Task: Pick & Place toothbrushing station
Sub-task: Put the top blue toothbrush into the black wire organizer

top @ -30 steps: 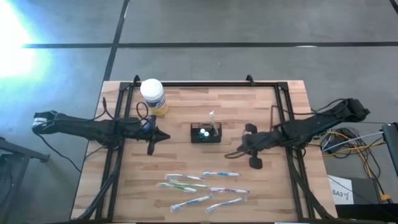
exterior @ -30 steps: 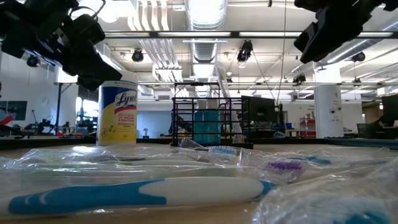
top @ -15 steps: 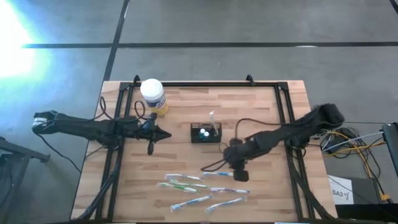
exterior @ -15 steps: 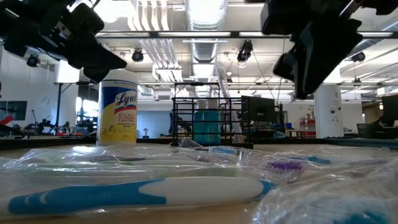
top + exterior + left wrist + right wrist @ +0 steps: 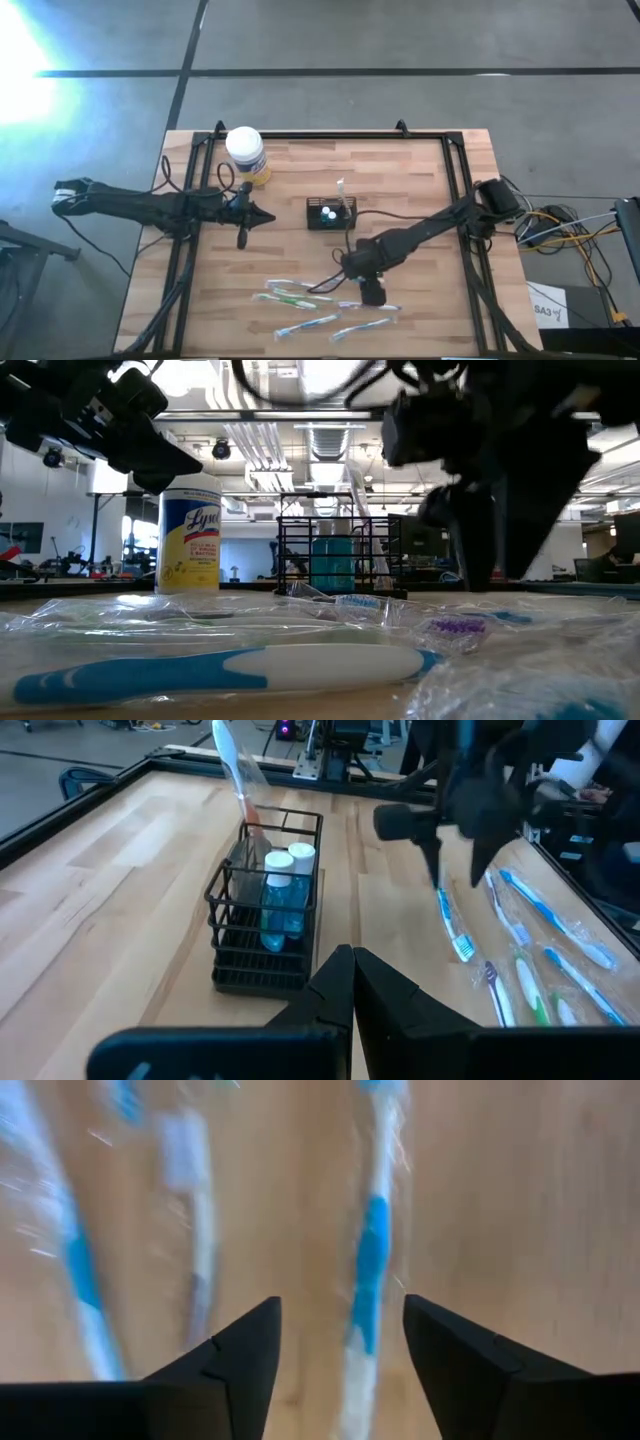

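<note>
Seen from above, the small black rectangular wire-mesh caddy (image 5: 330, 213) stands mid-table on the pale wooden tabletop (image 5: 420, 170), holding two white-capped bottles. The left gripper (image 5: 262, 219) rests to its left, jaws closed and empty. The right gripper (image 5: 372, 293) hangs over the wrapped blue-and-white toothbrushes (image 5: 330, 300) near the front edge.

At table height, the caddy (image 5: 335, 555) sits behind the wrapped toothbrushes (image 5: 230, 665), beside a white-lidded jar with a yellow label (image 5: 189, 543).

From the left wrist, the caddy (image 5: 265, 925) stands upright ahead of the closed fingers.

From the right wrist, the right gripper's (image 5: 340, 1345) fingers are spread wide, empty, straddling a blue-and-white toothbrush (image 5: 370, 1270).
</note>
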{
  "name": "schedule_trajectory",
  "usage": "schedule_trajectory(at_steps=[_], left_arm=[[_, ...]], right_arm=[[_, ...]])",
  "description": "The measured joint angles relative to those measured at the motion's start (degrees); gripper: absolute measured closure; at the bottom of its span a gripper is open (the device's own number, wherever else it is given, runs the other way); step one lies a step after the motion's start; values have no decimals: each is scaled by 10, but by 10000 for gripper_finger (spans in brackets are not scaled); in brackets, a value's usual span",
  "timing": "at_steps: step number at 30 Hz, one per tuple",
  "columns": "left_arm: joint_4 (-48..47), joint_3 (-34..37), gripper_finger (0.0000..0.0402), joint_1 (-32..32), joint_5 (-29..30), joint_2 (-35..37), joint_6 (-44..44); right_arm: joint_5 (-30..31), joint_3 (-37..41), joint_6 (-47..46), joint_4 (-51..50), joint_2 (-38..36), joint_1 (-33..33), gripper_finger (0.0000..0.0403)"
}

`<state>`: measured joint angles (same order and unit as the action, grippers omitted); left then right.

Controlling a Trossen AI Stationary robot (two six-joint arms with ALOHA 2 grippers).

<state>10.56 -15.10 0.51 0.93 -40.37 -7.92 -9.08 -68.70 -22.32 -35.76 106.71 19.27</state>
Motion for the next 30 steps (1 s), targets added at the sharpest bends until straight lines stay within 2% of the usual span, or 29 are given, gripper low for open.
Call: schedule_trajectory(at_steps=[6,12,17,25,30], left_arm=[[0,3,392,0,0,-1,0],[0,4,392,0,0,-3,-2],[0,4,392,0,0,-4,-2],[0,4,392,0,0,-4,-2],[0,4,392,0,0,-3,5]], right_arm=[[4,17,-1,1,18,1,195],[27,29,-4,9,24,4,215],[33,30,2,6,22,5,260],[50,29,37,-3,15,5,374],[62,28,48,-7,-3,6,378]])
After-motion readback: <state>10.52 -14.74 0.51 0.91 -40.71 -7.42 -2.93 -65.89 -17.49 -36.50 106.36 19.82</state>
